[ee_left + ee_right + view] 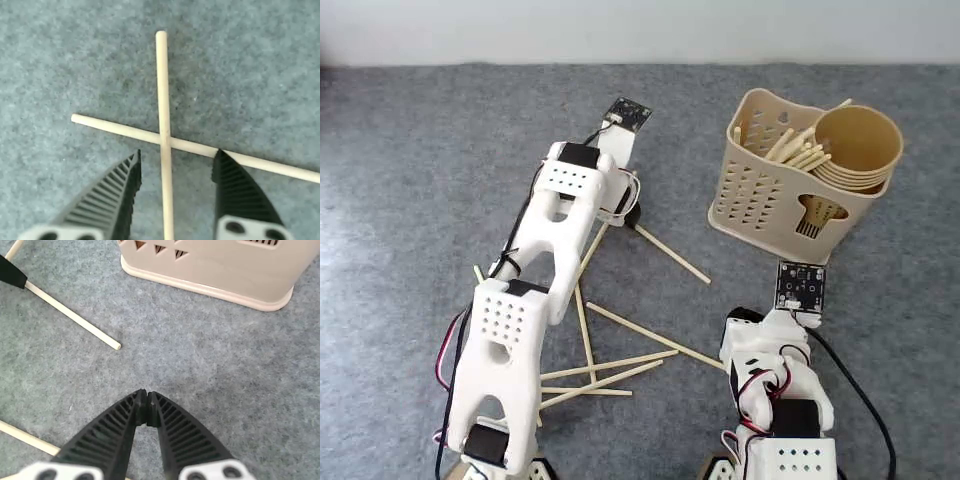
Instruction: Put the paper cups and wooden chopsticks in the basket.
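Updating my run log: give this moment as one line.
left gripper: open, straddling crossed chopsticks | right gripper: shut, empty | basket: cups, more chopsticks inside

Basket [210, 270]: upper part running off the right wrist view's edge.
Crossed chopsticks [161, 90]: two ends passing out of the left wrist view.
Loose chopsticks [620, 363]: left arm [555, 250] covering several of them partway.
Stacked cups [858, 150]: rims lying too close to count.

Bright, even light; soft shadows.
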`<state>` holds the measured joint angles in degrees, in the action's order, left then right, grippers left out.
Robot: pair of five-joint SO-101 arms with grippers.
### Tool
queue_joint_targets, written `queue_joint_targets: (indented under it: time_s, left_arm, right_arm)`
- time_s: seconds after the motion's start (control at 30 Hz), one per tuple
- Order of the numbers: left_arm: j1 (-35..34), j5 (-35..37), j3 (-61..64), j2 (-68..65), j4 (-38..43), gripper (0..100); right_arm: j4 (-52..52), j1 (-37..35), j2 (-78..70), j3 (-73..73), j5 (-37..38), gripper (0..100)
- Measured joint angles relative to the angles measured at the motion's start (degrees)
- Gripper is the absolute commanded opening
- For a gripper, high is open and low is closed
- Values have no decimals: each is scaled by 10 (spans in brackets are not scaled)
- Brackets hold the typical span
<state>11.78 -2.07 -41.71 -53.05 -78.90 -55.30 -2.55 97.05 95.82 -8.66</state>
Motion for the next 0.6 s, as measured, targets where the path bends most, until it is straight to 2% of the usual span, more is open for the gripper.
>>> queue_joint_targets:
  time_s: [0.1, 0.47, 0.6]
  left_arm:
    - [0, -2, -51, -18, -41, 11]
    - [7, -2, -152, -42, -185, 14]
    - [7, -2, -179, -42, -199, 15]
  right_arm:
    - [0, 0, 0, 0, 0, 9]
    - [0, 0, 0, 0, 0, 9]
    - [0, 0, 0, 0, 0, 9]
